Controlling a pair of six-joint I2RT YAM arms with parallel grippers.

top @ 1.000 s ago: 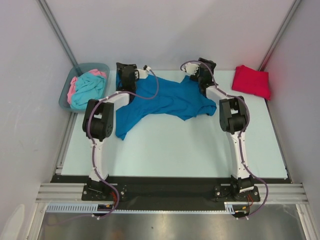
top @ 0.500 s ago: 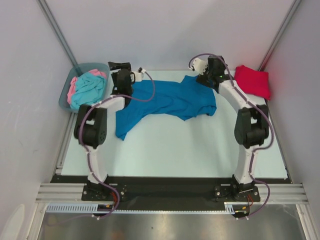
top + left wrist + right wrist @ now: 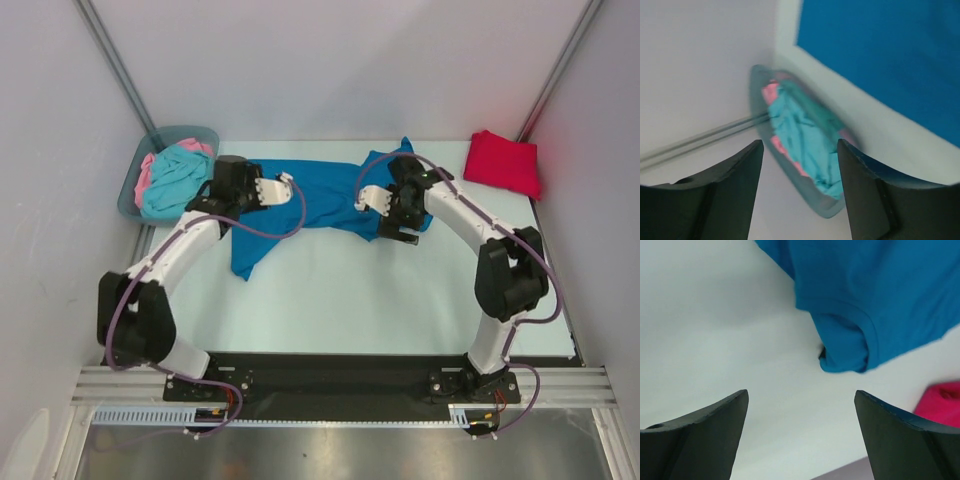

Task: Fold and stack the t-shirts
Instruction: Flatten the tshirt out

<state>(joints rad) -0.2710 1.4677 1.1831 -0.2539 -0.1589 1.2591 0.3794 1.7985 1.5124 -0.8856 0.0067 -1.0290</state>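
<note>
Item: blue t-shirt [image 3: 330,195]. It lies rumpled and unfolded across the far middle of the table [image 3: 330,300], one sleeve bunched at its right end.
Also there: red t-shirt [image 3: 505,162], folded, far right corner. Turquoise t-shirt [image 3: 180,178] and pink t-shirt [image 3: 147,172], heaped in the bin [image 3: 130,195] at far left.
Left gripper [image 3: 799,146]: fingers wide, empty, over the shirt's left end.
Right gripper [image 3: 801,394]: fingers wide, empty, above the bunched sleeve.
Step, as judged: spreading the blue shirt flat before folding.
Next move calls for: both grippers pinching opposite edges and drawing the cloth smooth.
</note>
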